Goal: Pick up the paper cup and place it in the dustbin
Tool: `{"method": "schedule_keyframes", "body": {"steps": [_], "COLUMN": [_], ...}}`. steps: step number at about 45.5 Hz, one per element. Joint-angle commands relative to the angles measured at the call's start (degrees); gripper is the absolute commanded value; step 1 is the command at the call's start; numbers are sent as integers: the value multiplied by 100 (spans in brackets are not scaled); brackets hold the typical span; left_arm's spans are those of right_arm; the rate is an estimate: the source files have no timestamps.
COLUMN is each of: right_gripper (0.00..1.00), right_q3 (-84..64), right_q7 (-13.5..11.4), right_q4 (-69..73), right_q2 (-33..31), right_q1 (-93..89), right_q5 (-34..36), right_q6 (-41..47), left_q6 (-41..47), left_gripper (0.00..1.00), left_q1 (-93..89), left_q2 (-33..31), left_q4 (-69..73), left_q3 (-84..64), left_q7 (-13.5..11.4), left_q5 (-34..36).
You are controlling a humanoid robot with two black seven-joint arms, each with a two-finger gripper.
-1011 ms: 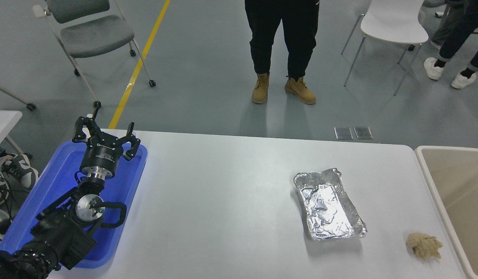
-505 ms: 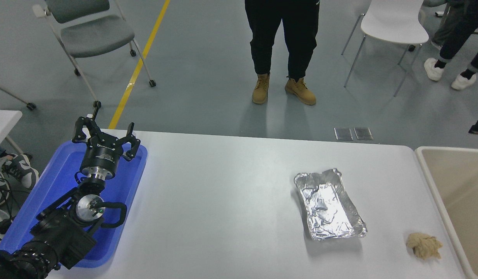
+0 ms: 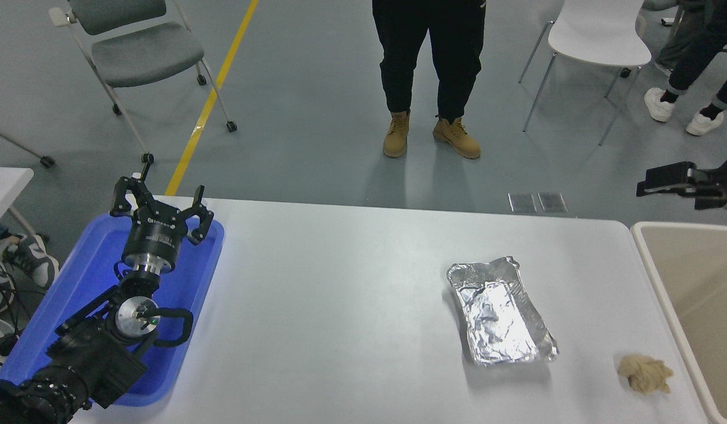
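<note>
The paper cup does not show in the head view. The dustbin (image 3: 702,277) is the large beige bin with a pale rim at the table's right end, partly cut off by the picture's edge. My right gripper (image 3: 664,181) comes in from the right edge, above the bin's far corner, and only part of it shows. My left gripper (image 3: 160,203) is parked open and empty over the blue plastic tray (image 3: 89,277) at the lower left.
A crinkled silver foil tray (image 3: 500,312) lies right of the table's middle. A crumpled tan paper wad (image 3: 645,373) lies near the front right, beside the bin. A person's legs (image 3: 428,70) stand beyond the far edge, with chairs on the floor behind.
My right gripper has come into view from the right edge and moved left, above the bin's far corner. The left arm and the things on the table have not moved.
</note>
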Motion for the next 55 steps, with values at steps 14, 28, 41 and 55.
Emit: {"method": "schedule_keyframes", "body": {"steps": [14,28,41,55], "right_gripper": [100,100,100,100], "right_q3": [-610,-997,-1744,-1955], "right_q7": [-7,-16,-25,-16], "right_q4": [967,914,906,1196], "right_q2": [2140,3274,3503,2959], "right_q1": [1278,1260,1392,1709], "right_q5": [2004,2012,2047,2126], "right_q6": [1104,1051,1060,1201], "left_q6": [7,7,7,7], "left_gripper": [100,100,100,100], "left_q1": [13,13,22,22], "left_q2": [2,2,2,2], "left_q4": [9,9,9,9], "left_q3": [0,0,0,0], "left_q7": [-6,-6,-6,-6], "left_q5": [-1,-10,-10,-10]}}
